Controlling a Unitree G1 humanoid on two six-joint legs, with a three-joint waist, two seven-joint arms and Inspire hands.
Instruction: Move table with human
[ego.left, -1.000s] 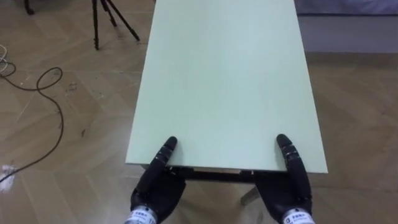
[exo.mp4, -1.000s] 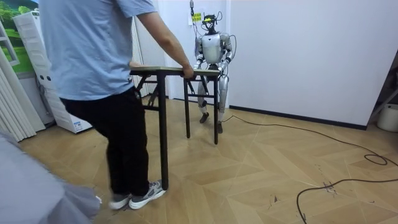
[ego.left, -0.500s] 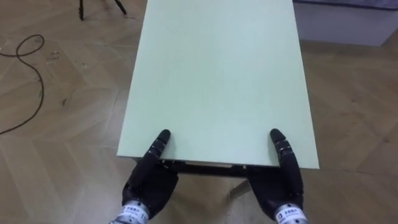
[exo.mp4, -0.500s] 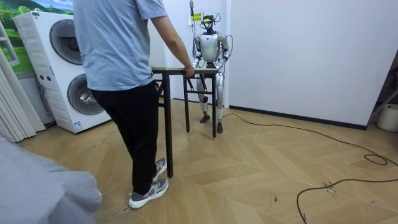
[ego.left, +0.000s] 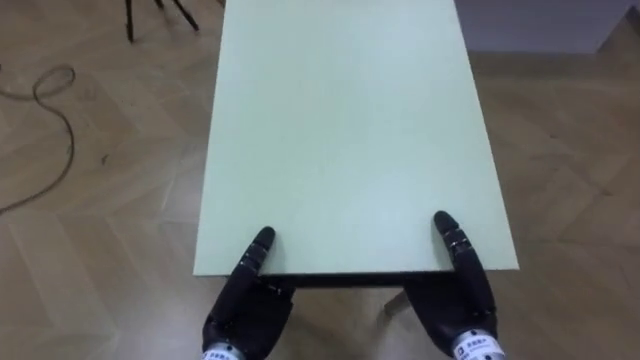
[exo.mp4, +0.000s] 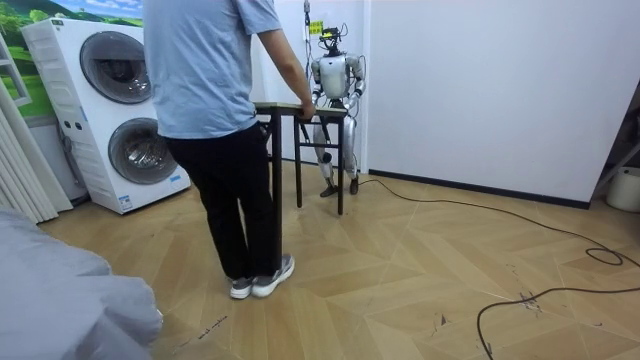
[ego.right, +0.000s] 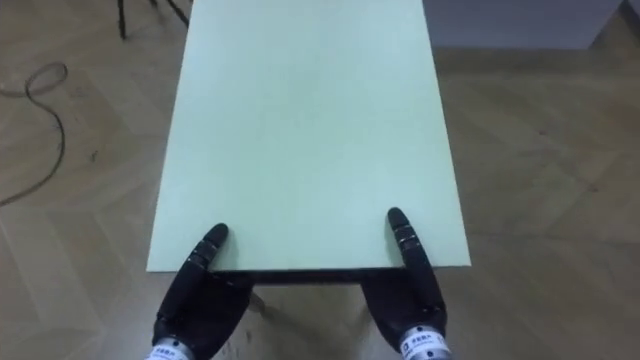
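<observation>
Sharing a stiff, probably light tabletop (ego.left: 340, 130) with a person (exo.mp4: 205, 80) at its far end, by the washing machines (exo.mp4: 110, 120), the left robot hand (ego.left: 248, 305) and right robot hand (ego.left: 462, 305) take the near edge's corners, their grip hidden underneath.

Our left robot hand (ego.left: 245, 315) and right robot hand (ego.left: 457, 310) are black, each with a small white tag at the wrist. We see the person (exo.mp4: 210, 90) beside the desk (ego.left: 340, 140) in a light blue T-shirt, black trousers and grey trainers.

Table (ego.left: 345, 130): pale green rectangular top, dark legs, level, upright over parquet floor (ego.left: 100, 250).
</observation>
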